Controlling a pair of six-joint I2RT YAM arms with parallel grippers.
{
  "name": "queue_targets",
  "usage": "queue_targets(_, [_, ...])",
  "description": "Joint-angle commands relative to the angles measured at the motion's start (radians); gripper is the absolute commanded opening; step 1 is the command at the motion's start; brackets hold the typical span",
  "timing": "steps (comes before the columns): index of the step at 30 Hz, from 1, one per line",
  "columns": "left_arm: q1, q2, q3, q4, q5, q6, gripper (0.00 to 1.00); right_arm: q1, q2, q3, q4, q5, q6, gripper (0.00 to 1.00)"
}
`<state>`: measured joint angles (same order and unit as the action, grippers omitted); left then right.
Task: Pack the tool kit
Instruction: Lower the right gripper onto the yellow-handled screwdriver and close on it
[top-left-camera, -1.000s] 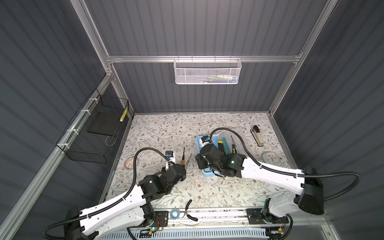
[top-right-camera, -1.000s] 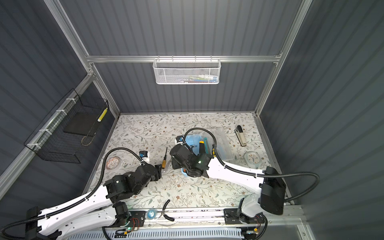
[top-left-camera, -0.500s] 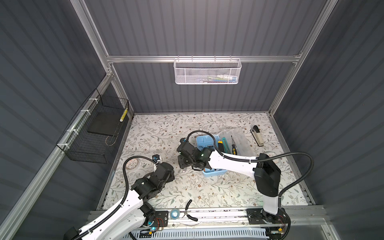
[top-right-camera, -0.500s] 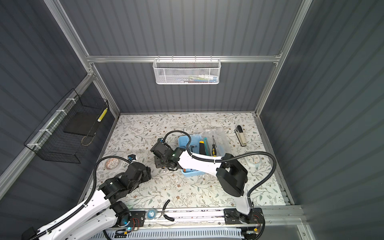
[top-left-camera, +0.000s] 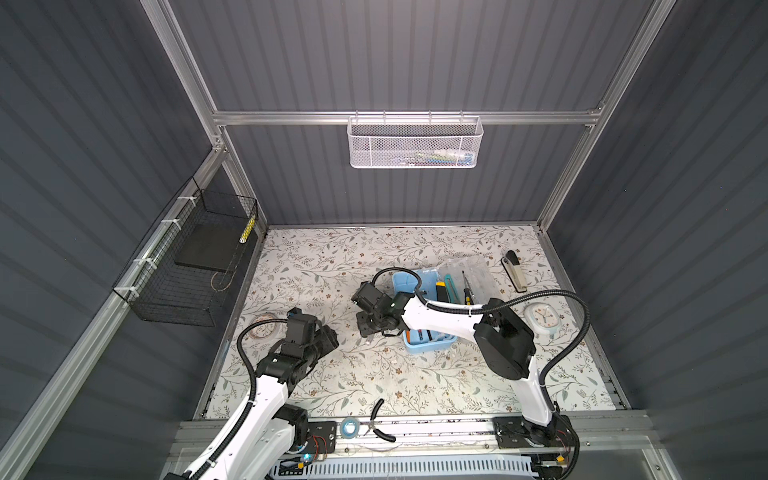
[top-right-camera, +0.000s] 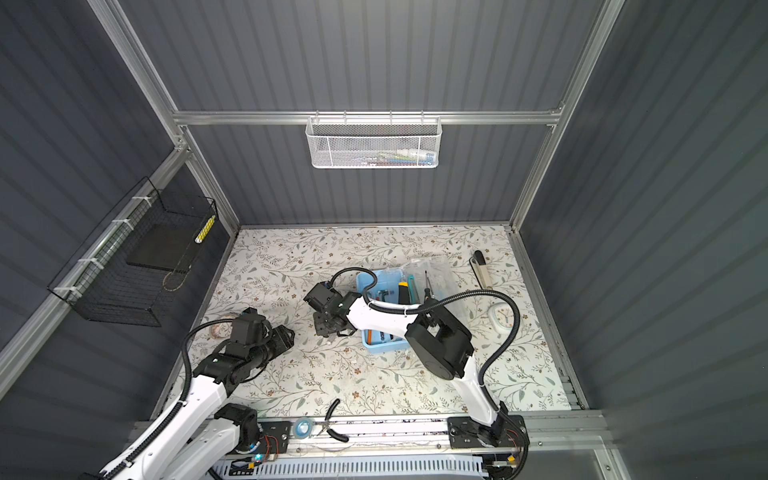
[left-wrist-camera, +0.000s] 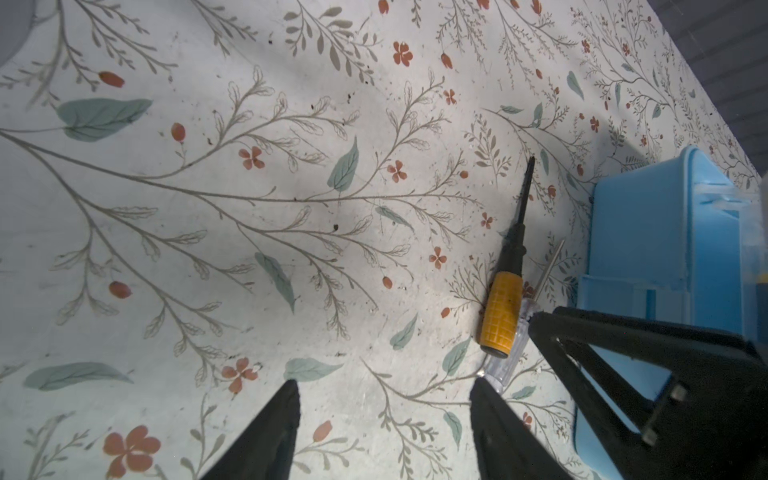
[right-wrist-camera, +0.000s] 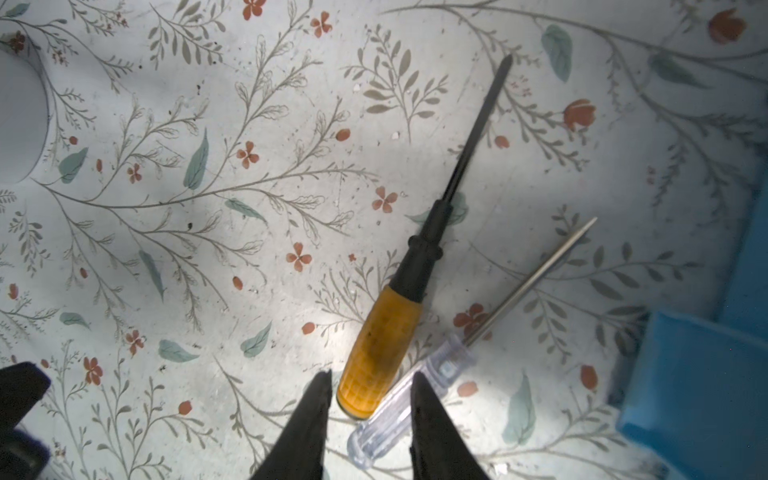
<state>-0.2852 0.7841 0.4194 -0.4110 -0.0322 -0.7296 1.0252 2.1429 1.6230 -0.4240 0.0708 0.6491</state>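
From above, in both top views, finds the left end effector (top-left-camera: 328, 338) (top-right-camera: 286, 336) low over the floral counter (top-left-camera: 332, 257), towards its left side. Finds the right end effector (top-left-camera: 368, 330) (top-right-camera: 326, 326) reaching across the middle, nose down just beside the blue tool box (top-left-camera: 430, 345), with its clear lid (top-left-camera: 471, 270) open and tools inside. Notes a stapler (top-left-camera: 514, 272) and a clock (top-left-camera: 540, 318) off to the right, and pliers (top-left-camera: 380, 419) at the front edge.

In the left wrist view, shows the left end effector (left-wrist-camera: 382, 415) with fingers wide apart, holding nothing. Places a yellow-handled screwdriver (left-wrist-camera: 500, 311) and a clear-handled screwdriver (left-wrist-camera: 498, 372) side by side on the counter, handles touching, just beside the blue tool box (left-wrist-camera: 648, 232).

In the right wrist view, shows the right end effector (right-wrist-camera: 370, 395) with fingers partly apart, bracketing the butt ends of both handles. Cannot tell whether pressing on them or clear of them. Shows the yellow-handled screwdriver (right-wrist-camera: 382, 340) and the clear-handled screwdriver (right-wrist-camera: 440, 365) flat on the counter, shafts fanning apart.
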Motion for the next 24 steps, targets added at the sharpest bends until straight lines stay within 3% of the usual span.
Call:
queue_targets(1, [0.008,-0.008,0.003,0.021,0.038,0.046,0.66,-0.011,0.033,0.035,-0.016,-0.018,-0.014,0.34])
queue_targets(11, [0.009,-0.008,0.006,0.015,0.018,0.066,0.65,-0.019,0.144,0.145,-0.085,-0.017,-0.024,0.34])
queue_targets(24, [0.009,0.014,-0.007,0.042,0.031,0.064,0.65,-0.02,0.181,0.164,-0.101,-0.018,-0.032,0.32])
